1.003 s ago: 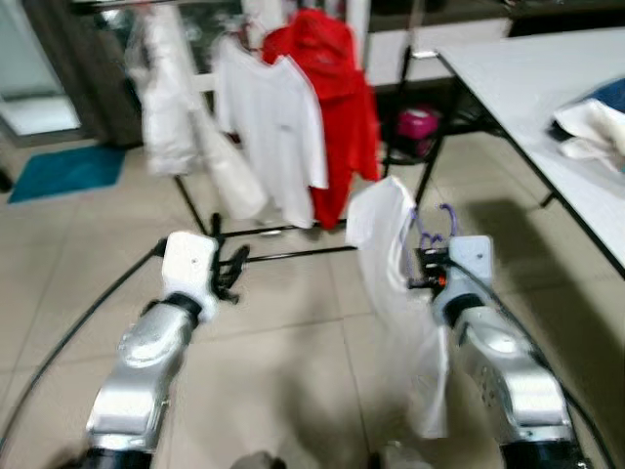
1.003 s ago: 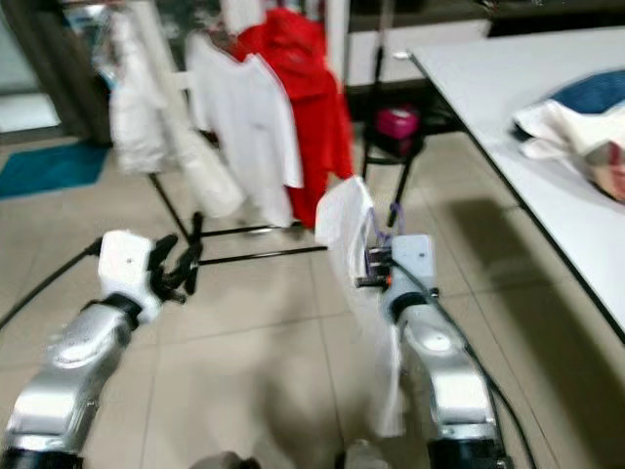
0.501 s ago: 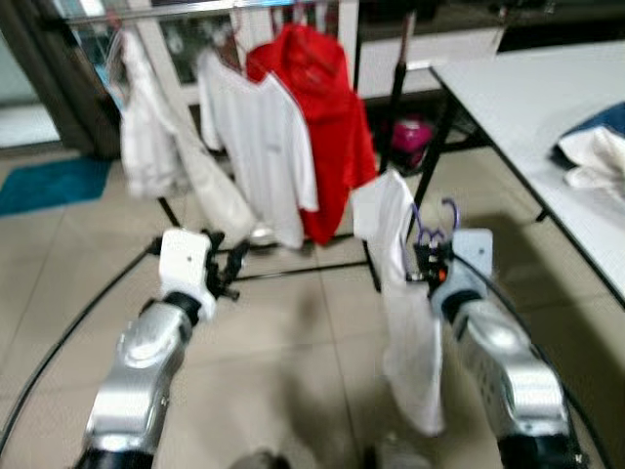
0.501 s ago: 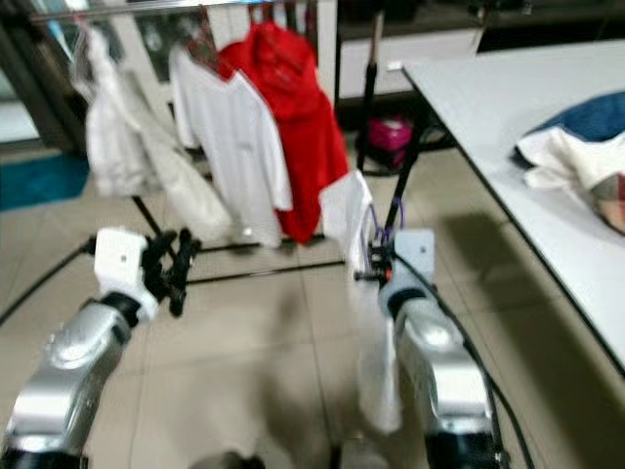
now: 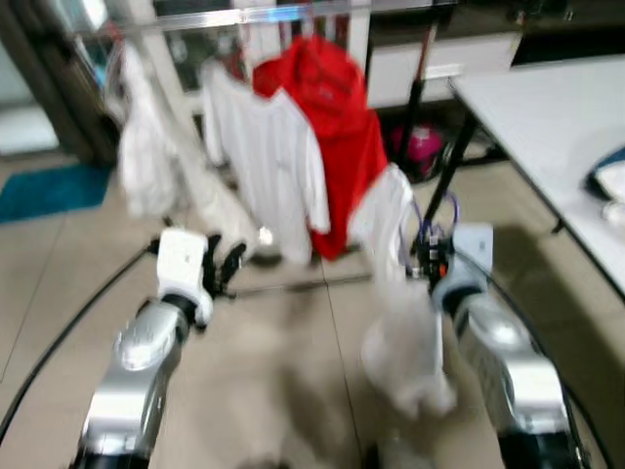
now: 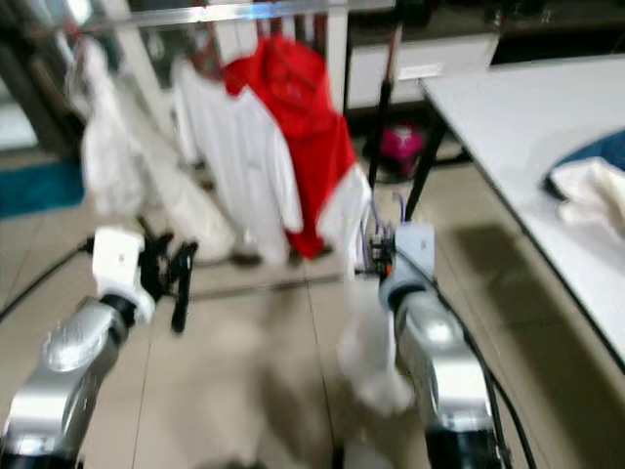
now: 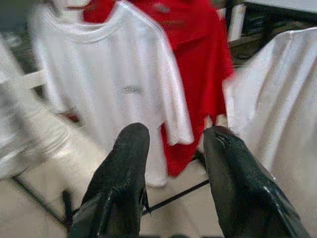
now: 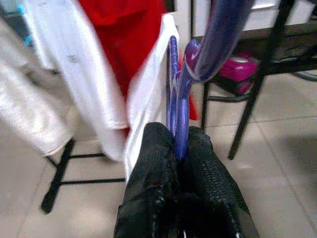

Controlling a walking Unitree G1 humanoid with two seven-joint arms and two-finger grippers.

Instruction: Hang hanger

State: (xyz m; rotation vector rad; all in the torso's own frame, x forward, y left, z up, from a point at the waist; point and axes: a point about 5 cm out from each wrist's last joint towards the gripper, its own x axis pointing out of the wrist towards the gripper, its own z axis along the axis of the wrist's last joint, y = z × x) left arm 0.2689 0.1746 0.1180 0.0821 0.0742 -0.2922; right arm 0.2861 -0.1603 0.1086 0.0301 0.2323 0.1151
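While the head views are blurring, the right tool [image 5: 427, 256] is carrying the purple hanger [image 5: 437, 217] with its white garment [image 5: 395, 293] toward the rail [image 6: 225, 13]. Its wrist view is showing the fingers [image 8: 153, 168] pinching the hanger's neck. The left tool [image 7: 173, 168] is gaping wide, holding nothing. Next, the hook is needing lifting over the rail.

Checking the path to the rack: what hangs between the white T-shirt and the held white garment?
In the left eye view, the red garment hangs between the white T-shirt and the held white garment.
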